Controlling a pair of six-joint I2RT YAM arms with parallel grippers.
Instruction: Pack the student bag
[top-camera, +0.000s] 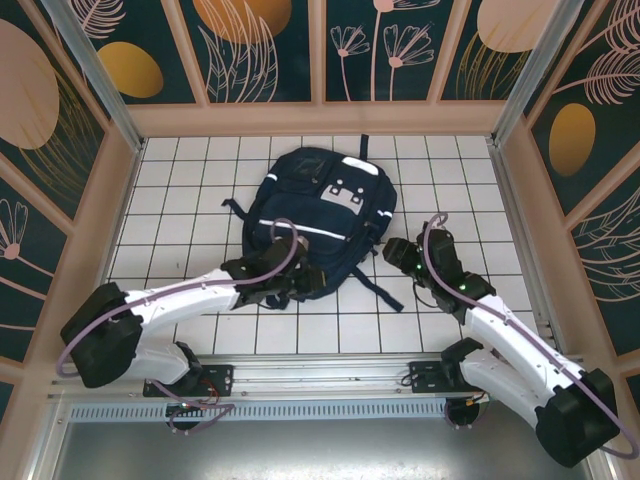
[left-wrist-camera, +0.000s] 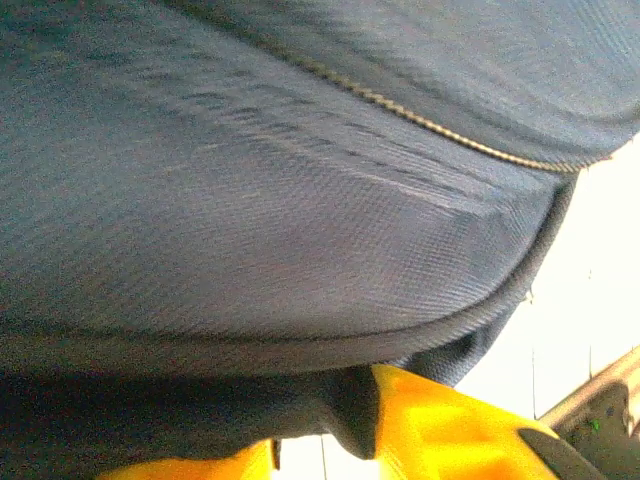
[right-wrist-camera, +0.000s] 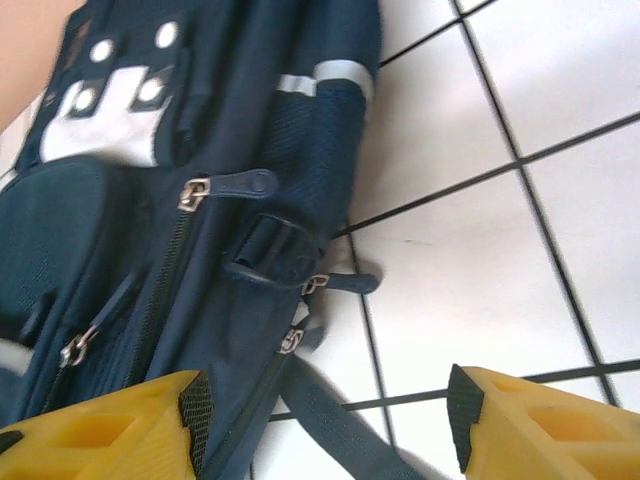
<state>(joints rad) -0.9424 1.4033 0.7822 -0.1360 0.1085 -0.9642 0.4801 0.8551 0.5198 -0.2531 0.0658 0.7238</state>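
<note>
looks like an early step: getting hold of the student bag (top-camera: 320, 215) so as to open it, with nothing seen going in yet. finds that bag lying flat on the white tiled table (top-camera: 190, 190), at the centre of the top view.

places the left gripper (top-camera: 288, 287) at the bag's lower edge, pressed into the cloth. shows, in the left wrist view, a fold of navy fabric (left-wrist-camera: 300, 200) dropping between the yellow fingers (left-wrist-camera: 440, 430), but cannot tell whether pinched or merely touched.

puts the right gripper (right-wrist-camera: 325, 395) just beside the bag's right flank, fingers wide apart and holding nothing, hovering over a dark strap (right-wrist-camera: 360, 435), with a zipper pull (right-wrist-camera: 225, 187) up and to the left in that view.

probably calls next for steadying the bag with the left and closing the right on a zipper pull. needs a careful line-up, given so small and floppy a target.
</note>
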